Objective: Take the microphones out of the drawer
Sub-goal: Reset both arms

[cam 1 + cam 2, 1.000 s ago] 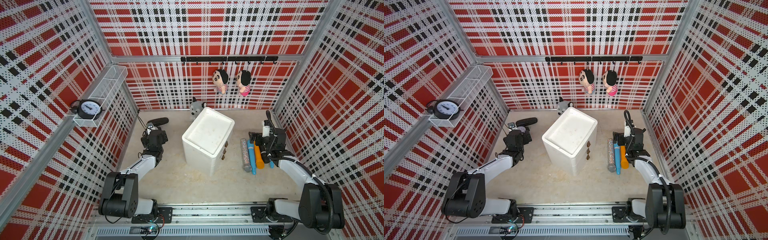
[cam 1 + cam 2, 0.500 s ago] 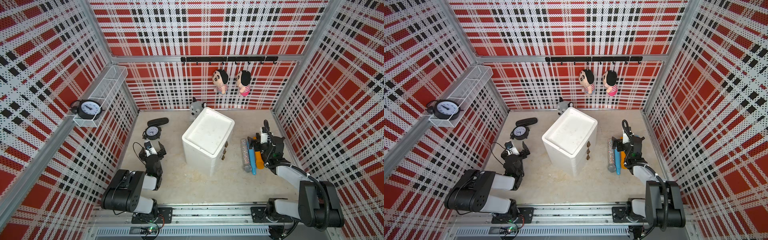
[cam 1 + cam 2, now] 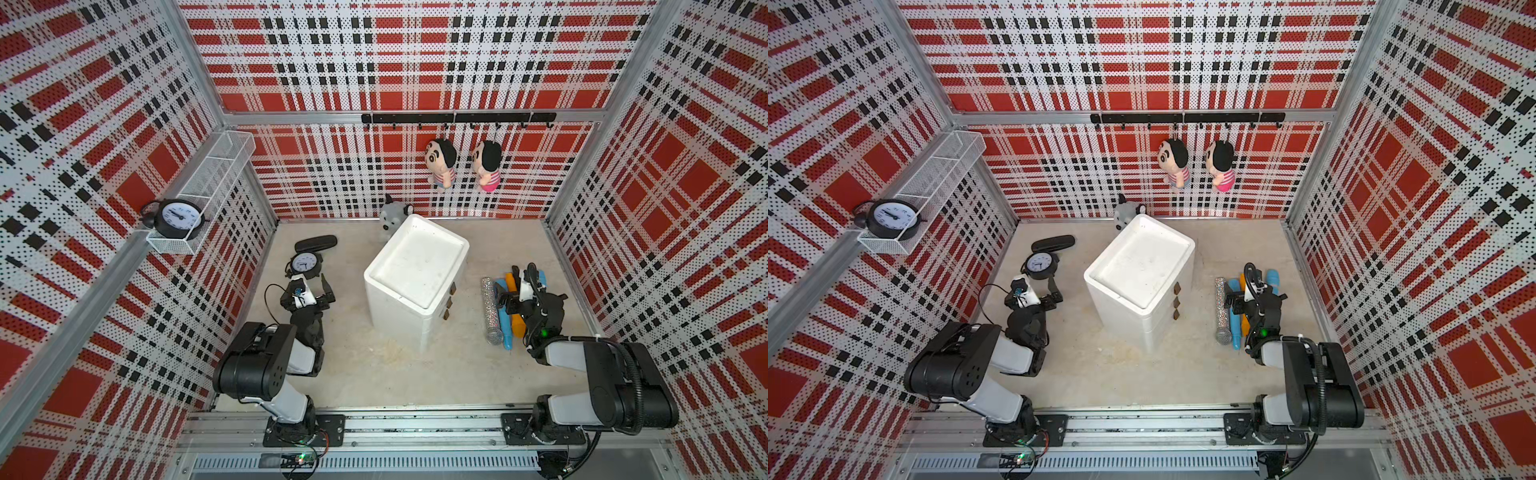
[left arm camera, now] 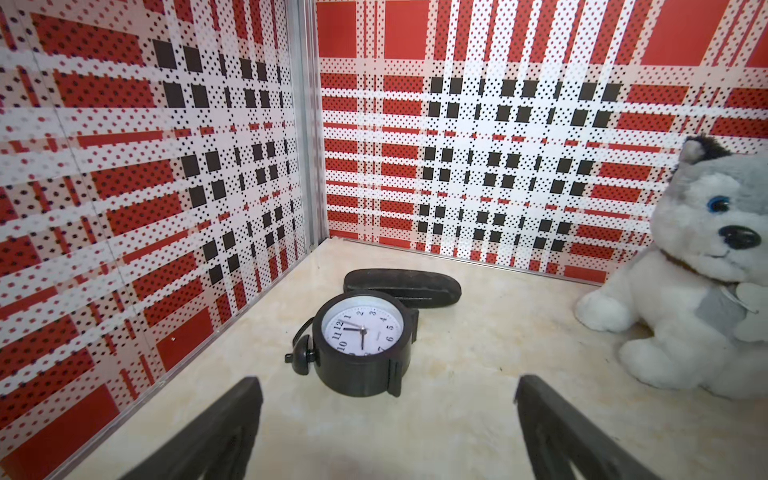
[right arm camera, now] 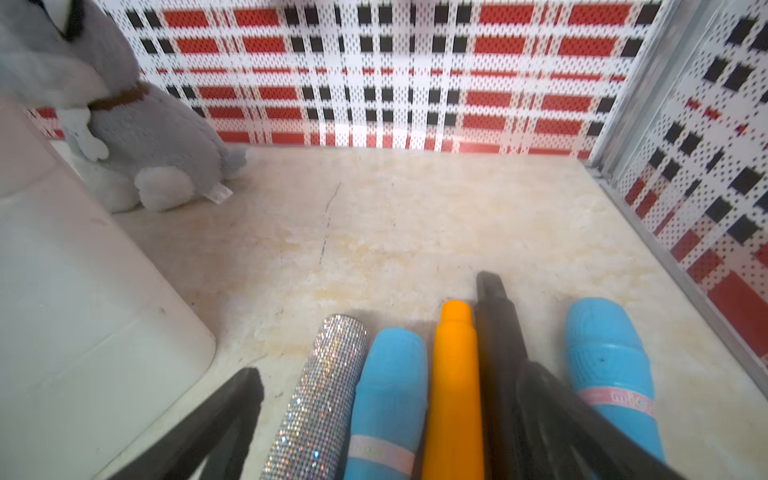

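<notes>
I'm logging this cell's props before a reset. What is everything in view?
drawer cabinet: 1, white, table centre
glitter microphone: 1, silver, right of cabinet
blue microphones: 2, blue, flanking orange one
orange microphone: 1, orange, between blue ones
alarm clocks: 2, black, table left and wall shelf
case: 1, black, behind table clock
plush husky: 1, grey-white, behind cabinet
dolls: 2, black-haired, hanging from rail
hook rail: 1, black, back wall
wire shelf: 1, white, left wall
left gripper: 1, black, open, facing table clock
right gripper: 1, black, open, above microphones
</notes>
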Robot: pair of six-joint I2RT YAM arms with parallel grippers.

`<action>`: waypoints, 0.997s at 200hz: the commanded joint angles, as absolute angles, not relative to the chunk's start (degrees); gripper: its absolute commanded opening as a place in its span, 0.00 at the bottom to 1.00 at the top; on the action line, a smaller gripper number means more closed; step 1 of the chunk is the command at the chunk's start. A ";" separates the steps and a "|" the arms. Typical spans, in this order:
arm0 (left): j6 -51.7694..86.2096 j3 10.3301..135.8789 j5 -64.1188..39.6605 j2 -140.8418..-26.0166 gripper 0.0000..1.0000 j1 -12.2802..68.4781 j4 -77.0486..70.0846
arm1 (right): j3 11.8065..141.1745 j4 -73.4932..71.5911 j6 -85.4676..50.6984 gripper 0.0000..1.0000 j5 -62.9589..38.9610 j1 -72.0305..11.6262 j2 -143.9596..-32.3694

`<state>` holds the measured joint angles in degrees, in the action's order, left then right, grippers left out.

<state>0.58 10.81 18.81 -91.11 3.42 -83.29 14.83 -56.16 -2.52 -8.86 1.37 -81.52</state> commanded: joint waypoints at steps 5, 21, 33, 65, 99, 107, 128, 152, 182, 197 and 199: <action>1.46 12.22 14.60 -90.36 0.98 1.96 -80.26 | 11.53 -73.29 -2.63 1.00 -8.96 1.81 -86.62; 1.53 12.21 14.59 -90.44 0.98 1.93 -80.30 | 10.16 -81.32 -2.76 1.00 -9.45 1.64 -91.52; 1.49 12.22 14.59 -90.46 0.98 1.93 -80.23 | 11.14 -76.22 -2.31 1.00 -9.35 1.65 -89.51; 1.51 12.38 14.42 -90.60 0.98 1.86 -80.09 | 16.23 -65.57 -1.58 1.00 -10.01 1.09 -89.14; 1.71 12.39 14.07 -90.45 0.98 1.74 -79.93 | 16.33 -67.58 -2.66 1.00 -7.11 1.04 -90.35; 1.72 12.39 14.07 -90.38 0.98 1.67 -79.89 | 16.35 -66.64 -2.61 1.00 -6.56 1.05 -89.94; 1.75 12.32 14.06 -90.35 0.98 1.73 -80.02 | 16.27 -66.84 -2.72 1.00 -6.33 1.00 -90.00; 1.67 12.35 14.07 -90.35 0.98 1.71 -79.98 | 16.28 -66.95 -2.70 1.00 -6.36 1.05 -90.04; 1.73 12.39 14.06 -90.47 0.98 1.67 -79.94 | 16.27 -66.97 -2.66 1.00 -6.26 1.05 -90.03; 1.67 12.39 14.07 -90.47 0.98 1.68 -79.89 | 16.32 -66.99 -2.80 1.00 -6.26 1.05 -90.07; 1.71 12.44 14.06 -90.58 0.98 1.67 -79.89 | 16.27 -67.04 -2.70 1.00 -6.25 1.05 -90.04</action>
